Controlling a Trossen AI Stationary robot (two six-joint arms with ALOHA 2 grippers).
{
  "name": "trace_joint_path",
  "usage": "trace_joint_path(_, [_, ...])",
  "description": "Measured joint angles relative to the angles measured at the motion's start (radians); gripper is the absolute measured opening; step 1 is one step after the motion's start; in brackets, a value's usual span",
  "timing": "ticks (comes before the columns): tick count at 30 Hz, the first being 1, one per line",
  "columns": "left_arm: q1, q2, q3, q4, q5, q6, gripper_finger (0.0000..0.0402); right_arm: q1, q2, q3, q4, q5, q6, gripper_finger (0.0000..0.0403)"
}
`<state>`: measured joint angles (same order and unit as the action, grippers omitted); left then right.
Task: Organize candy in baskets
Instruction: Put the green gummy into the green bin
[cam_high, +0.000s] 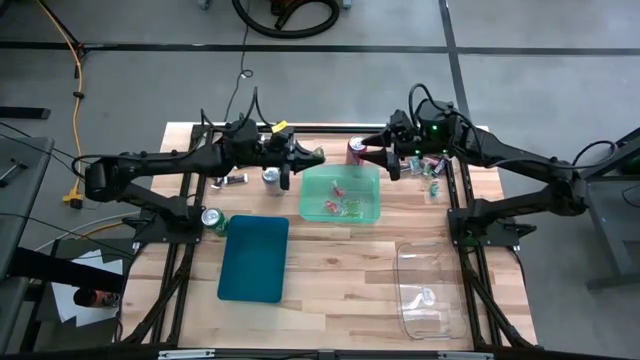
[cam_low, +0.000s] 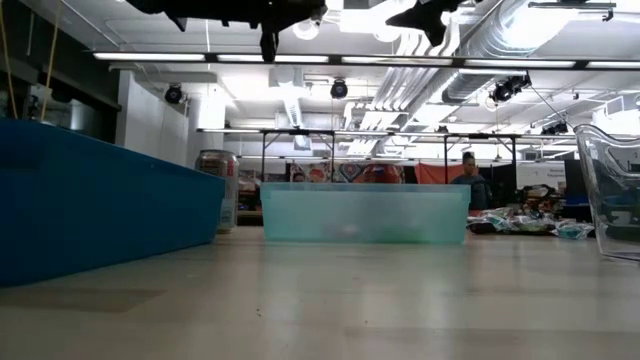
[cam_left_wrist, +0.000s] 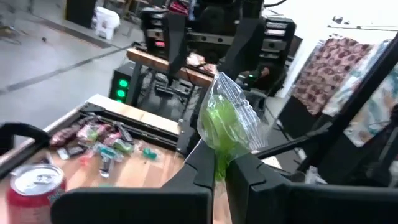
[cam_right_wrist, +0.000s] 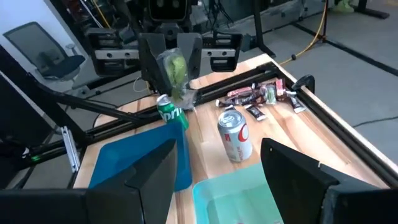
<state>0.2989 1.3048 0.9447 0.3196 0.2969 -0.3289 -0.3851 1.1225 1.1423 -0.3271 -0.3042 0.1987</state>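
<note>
Left gripper (cam_high: 288, 170) raised above the table beside the far left corner of the light green basket (cam_high: 341, 194), jaws clamped on a green candy in a clear crinkled wrapper (cam_left_wrist: 227, 121), pinched by its lower end so most of the wrapper stands free above the fingers. Right gripper (cam_high: 394, 165) poised off the green basket's far right corner, jaws partly open and empty, close to the loose candy pile (cam_high: 432, 172) near the table's right edge. A few wrapped candies (cam_high: 338, 205) already lying inside the green basket; dark teal basket (cam_high: 254, 257) nearer the front on the left, nothing visible in it; clear basket (cam_high: 429, 288) at front right, contents hard to make out. Red soda can standing just beyond the green basket, silver can just left of it, green can (cam_high: 212, 220) by the teal one. Likely step in hand: carrying the green candy to its basket. Best done by centring the held piece well inside the rim before letting go, lowering toward the floor so the light wrapper cannot flutter out, keeping clear of the silver can and of the waiting right arm, then spreading the jaws fully so the crinkled film does not cling to a finger.
</note>
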Motion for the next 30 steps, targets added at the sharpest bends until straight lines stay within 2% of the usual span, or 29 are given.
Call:
trace_joint_path(3, [-0.005, 0.010, 0.024, -0.023, -0.044, 0.044, 0.0001, 0.000, -0.031, 0.000, -0.012, 0.014, -0.011, 0.0227])
trace_joint_path(6, [-0.003, 0.042, 0.104, -0.126, -0.048, 0.100, 0.0001, -0.001, -0.071, 0.000, -0.023, 0.063, -0.024, 0.0227])
trace_joint_path(11, [0.003, 0.170, 0.297, -0.422, -0.064, 0.210, 0.0001, -0.001, -0.127, 0.001, -0.032, 0.141, -0.024, 0.0227])
trace_joint_path(15, [-0.005, 0.291, 0.409, -0.645, -0.120, 0.260, 0.0001, -0.001, -0.150, 0.001, -0.035, 0.146, -0.021, 0.0227])
trace_joint_path(18, [-0.008, 0.371, 0.431, -0.765, -0.138, 0.271, 0.0001, -0.001, -0.155, 0.001, -0.039, 0.146, -0.001, 0.0227])
trace_joint_path(22, [-0.012, 0.468, 0.427, -0.845, -0.157, 0.272, 0.0001, -0.001, -0.154, 0.001, -0.069, 0.146, 0.016, 0.0227])
trace_joint_path(30, [-0.012, 0.620, 0.428, -0.844, -0.158, 0.271, 0.0001, -0.001, -0.153, 0.001, -0.111, 0.181, 0.029, 0.0227])
